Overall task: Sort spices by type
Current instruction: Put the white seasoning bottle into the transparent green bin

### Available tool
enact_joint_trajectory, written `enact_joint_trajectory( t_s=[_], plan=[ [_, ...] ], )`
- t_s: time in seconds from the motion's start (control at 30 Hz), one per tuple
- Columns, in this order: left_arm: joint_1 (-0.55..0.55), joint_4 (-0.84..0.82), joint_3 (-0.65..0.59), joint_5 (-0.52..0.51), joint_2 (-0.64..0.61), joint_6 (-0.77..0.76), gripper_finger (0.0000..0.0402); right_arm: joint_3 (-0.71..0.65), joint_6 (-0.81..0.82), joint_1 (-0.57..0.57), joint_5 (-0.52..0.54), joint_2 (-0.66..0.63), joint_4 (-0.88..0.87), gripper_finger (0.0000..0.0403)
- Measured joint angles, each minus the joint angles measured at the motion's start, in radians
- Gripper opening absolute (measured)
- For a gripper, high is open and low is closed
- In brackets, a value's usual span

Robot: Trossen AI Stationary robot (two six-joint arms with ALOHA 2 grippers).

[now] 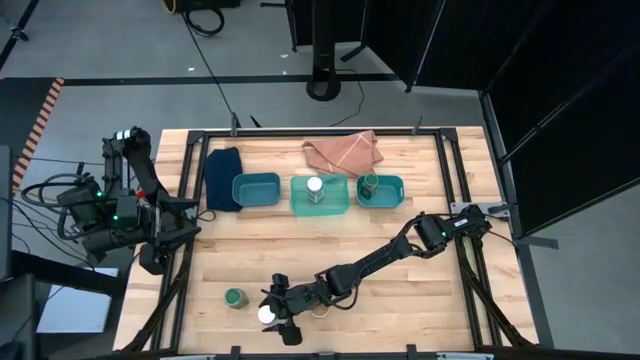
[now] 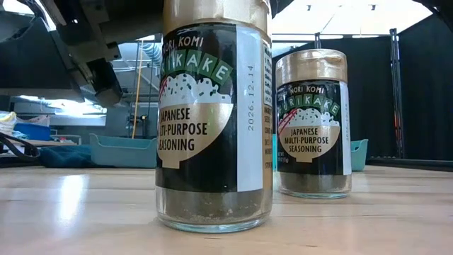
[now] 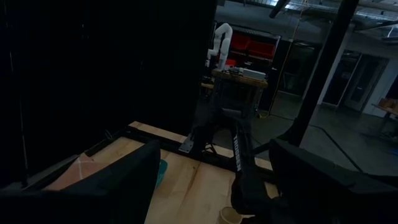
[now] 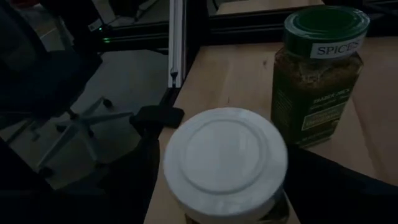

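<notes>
White-lidded spice jar sits near your worktop's front edge, right end effector spread around it, not clenched; green-lidded jar just beside. Left end effector idles released.

Two upright spice jars with tan lids stand on a wooden bench. The nearer jar fills the centre; the farther jar stands behind, toward the right edge. A teal tray sits far behind, left.
</notes>
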Motion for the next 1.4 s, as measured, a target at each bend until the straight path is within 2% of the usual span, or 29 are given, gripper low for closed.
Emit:
enact_joint_trajectory(
  t_s=[0.77, 1.1, 1.4],
  plan=[
    [0.0, -0.001, 0.0, 0.0, 0.0, 0.002, 0.0308, 0.0, 0.007, -0.014, 0.003, 0.0, 0.022, 0.0255],
    [0.0, -0.001, 0.0, 0.0, 0.0, 0.001, 0.0308, 0.001, 0.007, -0.015, 0.082, 0.0, 0.021, 0.0217],
    [0.0, -0.001, 0.0, 0.0, 0.0, 0.0, 0.0308, 0.001, 0.129, -0.015, 0.127, -0.001, 0.02, 0.0216]
  ],
)
